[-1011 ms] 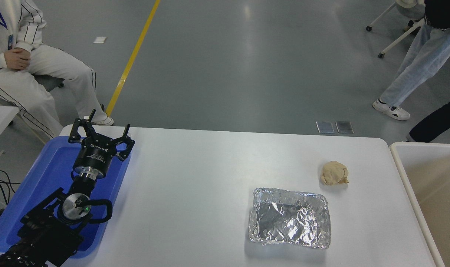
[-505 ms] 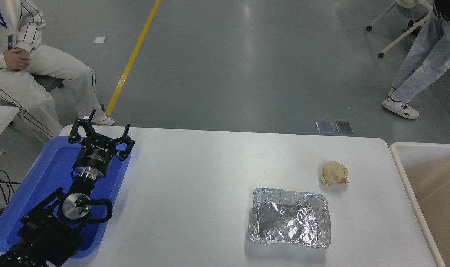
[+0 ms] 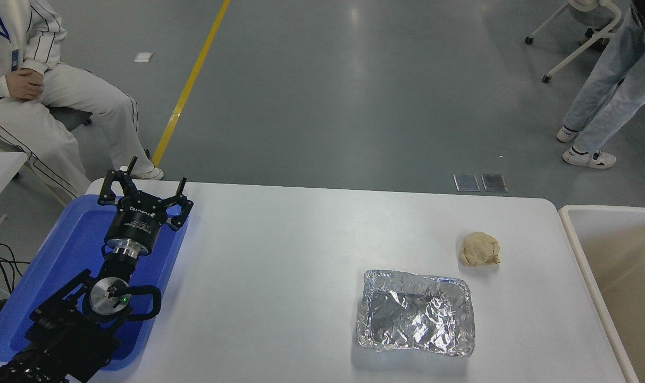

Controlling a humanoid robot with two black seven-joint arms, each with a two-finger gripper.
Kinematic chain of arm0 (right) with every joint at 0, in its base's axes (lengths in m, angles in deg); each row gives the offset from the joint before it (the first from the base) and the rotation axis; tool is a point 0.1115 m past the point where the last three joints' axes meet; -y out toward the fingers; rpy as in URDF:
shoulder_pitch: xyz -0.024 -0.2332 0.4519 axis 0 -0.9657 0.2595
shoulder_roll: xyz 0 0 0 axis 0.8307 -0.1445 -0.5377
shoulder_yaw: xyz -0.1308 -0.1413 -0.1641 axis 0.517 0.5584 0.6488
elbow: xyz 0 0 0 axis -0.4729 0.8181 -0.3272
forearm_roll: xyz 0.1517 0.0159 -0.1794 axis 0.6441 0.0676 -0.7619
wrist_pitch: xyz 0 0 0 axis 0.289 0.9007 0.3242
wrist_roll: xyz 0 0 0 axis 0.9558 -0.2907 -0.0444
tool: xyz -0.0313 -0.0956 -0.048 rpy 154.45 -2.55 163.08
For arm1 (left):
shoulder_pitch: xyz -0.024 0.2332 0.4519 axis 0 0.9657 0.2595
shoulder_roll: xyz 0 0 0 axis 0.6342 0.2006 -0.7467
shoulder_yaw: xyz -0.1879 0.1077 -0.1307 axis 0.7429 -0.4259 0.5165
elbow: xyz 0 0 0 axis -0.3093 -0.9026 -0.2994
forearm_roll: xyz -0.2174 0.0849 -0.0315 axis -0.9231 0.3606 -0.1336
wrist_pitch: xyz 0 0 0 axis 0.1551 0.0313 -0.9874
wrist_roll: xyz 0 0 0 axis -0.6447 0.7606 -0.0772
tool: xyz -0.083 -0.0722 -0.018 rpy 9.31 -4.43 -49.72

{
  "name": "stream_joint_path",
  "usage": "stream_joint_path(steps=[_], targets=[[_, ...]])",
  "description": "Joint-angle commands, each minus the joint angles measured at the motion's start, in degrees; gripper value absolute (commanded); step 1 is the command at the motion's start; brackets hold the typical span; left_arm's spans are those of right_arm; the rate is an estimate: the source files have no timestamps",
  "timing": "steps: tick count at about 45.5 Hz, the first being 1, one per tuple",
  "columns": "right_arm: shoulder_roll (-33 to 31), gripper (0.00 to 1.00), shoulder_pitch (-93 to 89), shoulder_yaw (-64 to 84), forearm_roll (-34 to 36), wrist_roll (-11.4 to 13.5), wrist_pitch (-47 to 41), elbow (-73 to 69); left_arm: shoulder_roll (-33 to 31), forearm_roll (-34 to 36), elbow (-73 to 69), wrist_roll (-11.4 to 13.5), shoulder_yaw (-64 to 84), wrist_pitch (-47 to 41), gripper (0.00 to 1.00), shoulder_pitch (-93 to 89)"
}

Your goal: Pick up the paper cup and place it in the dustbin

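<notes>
While it rests over the flat blue plastic tray (image 3: 45, 276), the black left gripper (image 3: 144, 187) points away, jaws spread open and holding nothing, big beige dustbin (image 3: 572, 234) far off to their right.

The robot's left arm (image 3: 72, 324) was matte black throughout, built from blocky, angular segments. A round silver disc with a small green light sat at its wrist joint, ringed by a looping black cable. Above that came a bright metal collar, then a black cylindrical body bearing small white lettering too fine to read. The left pincer (image 3: 144, 183) was black too, with thin linked fingers (image 3: 109, 183) that had open slots along them
</notes>
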Motion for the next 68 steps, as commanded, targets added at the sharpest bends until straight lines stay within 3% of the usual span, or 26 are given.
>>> stream_joint_path(steps=[1,2,44,63,68], targets=[[0.3,0.93,-0.6,-0.1,0.4,0.9,3.8,0.0,0.0,0.0,0.0,0.0,0.0,0.0,1.0,0.0],[0.4,1.0,-0.5,0.0,0.4,1.0,4.5,-0.1,0.0,0.0,0.0,0.0,0.0,0.0,1.0,0.0],[-0.8,1.0,0.8,-9.7,-0.8,0.9,5.0,-2.8,0.0,0.0,0.0,0.0,0.0,0.0,1.0,0.0],[-17.9,1.0,13.0,-7.3,-3.3,1.0,4.8,-32.0,0.0,0.0,0.0,0.0,0.0,0.0,1.0,0.0],[-19.7,1.0,17.3,-2.4,-3.0,1.0,4.3,-37.5,0.0,0.0,0.0,0.0,0.0,0.0,1.0,0.0]])
